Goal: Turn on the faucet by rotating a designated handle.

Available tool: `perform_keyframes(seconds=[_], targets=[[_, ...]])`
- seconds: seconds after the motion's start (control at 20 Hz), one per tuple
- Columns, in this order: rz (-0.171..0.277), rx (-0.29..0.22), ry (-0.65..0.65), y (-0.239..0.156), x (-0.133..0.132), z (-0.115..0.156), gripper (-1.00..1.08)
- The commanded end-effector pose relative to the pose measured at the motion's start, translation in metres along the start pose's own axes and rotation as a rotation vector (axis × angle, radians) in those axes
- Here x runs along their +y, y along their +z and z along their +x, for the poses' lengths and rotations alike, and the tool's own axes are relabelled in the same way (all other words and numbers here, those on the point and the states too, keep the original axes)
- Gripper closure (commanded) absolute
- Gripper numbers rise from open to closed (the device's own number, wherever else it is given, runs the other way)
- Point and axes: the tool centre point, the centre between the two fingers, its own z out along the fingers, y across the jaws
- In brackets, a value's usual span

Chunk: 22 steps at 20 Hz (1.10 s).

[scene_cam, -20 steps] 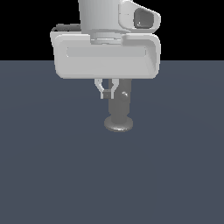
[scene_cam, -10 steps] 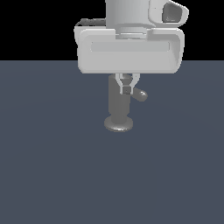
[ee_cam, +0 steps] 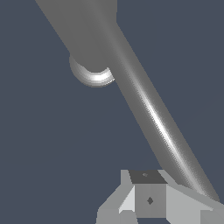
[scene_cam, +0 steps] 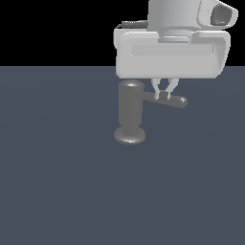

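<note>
My claw (scene_cam: 163, 93) hangs straight down from my wide pale wrist block, its two short fingers (scene_cam: 156, 88) angled in toward each other over the handle (scene_cam: 165, 100). The tips sit right at the rod, about midway along it, and look to be touching its upper side; they do not pinch it, as they are closed on each other and the rod lies outside them, against one finger.

The handle juts sideways from the upper part of the faucet (scene_cam: 130, 113), passing directly beneath my claw and ending in a rounded tip on the far side of me from the body. The faucet stands upright just beside my claw, on the exterior view's left, its flared base on the dark table (scene_cam: 62, 182).

In the wrist view the handle (ee_cam: 148, 109) runs as a long shiny bar toward one finger (ee_cam: 148, 199).
</note>
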Motion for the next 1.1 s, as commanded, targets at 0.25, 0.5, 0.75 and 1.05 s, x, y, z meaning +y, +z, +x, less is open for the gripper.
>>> perform_keyframes(seconds=[0.25,0.5,0.75,1.05], targets=[[0.002,-0.03,0.012,0.014,0.041,-0.001,1.08],[-0.004,0.005,-0.025,0.001,0.034,0.017,1.08],[-0.003,0.002,-0.021,0.002,0.045,0.029,1.08],[-0.003,-0.003,-0.017,0.004,0.06,0.044,1.08]])
